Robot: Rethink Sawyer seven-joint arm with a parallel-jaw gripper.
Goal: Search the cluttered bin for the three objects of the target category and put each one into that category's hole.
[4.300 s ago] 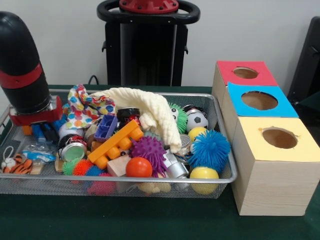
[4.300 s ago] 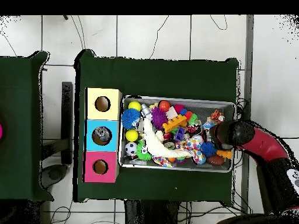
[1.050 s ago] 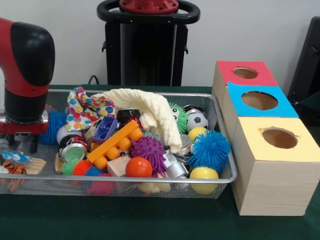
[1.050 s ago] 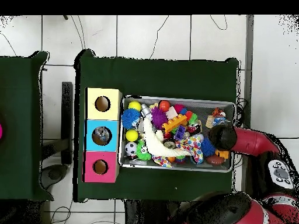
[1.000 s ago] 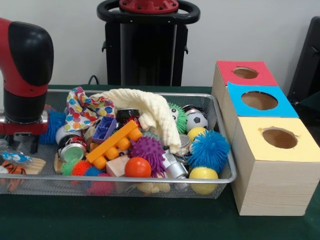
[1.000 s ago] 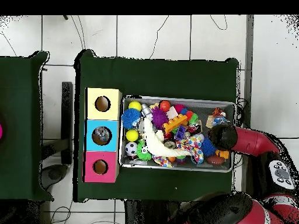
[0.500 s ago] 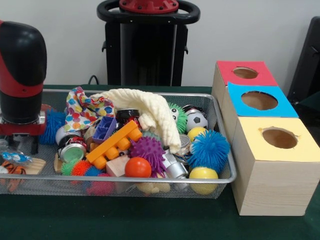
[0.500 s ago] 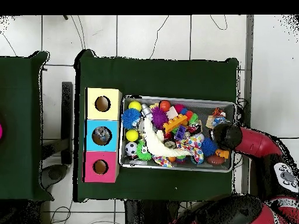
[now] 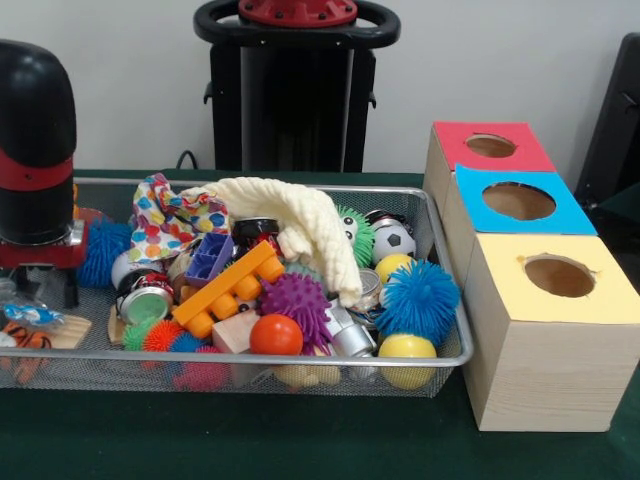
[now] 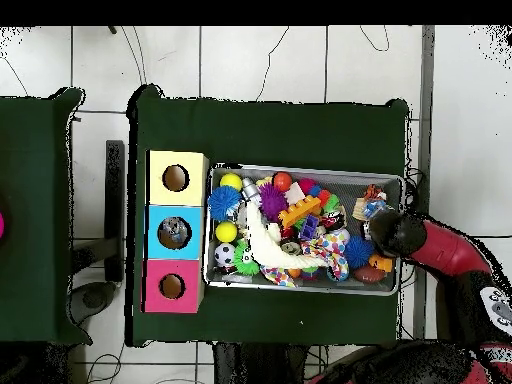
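Note:
A wire mesh bin (image 9: pixel 300 190) (image 10: pixel 300 170) holds a heap of toys. My gripper (image 9: pixel 45 285) (image 10: pixel 395 232) reaches down into the bin's left end in the front view, under the black and red wrist; what lies under it is hidden. Beside it are a blue spiky ball (image 9: pixel 103 250), a tin can (image 9: pixel 147 300) and a tiger toy (image 9: pixel 25 333). Further right lie an orange block (image 9: pixel 232 290), a purple spiky ball (image 9: pixel 297 300), a cream cloth (image 9: pixel 300 225), a blue spiky ball (image 9: pixel 420 297) and a yellow ball (image 9: pixel 408 350).
Three wooden boxes stand in a row to the right of the bin in the front view: red-topped (image 9: pixel 490 146), blue-topped (image 9: pixel 520 200) and yellow-topped (image 9: pixel 557 277), each with a round hole. A dotted cloth (image 9: pixel 170 215) and a soccer ball (image 9: pixel 395 240) lie at the back of the bin.
The arm has swung round and straightened over the bin's left end, shifting a little outward. The blue spiky ball behind it now shows. The toys have not moved in the last second.

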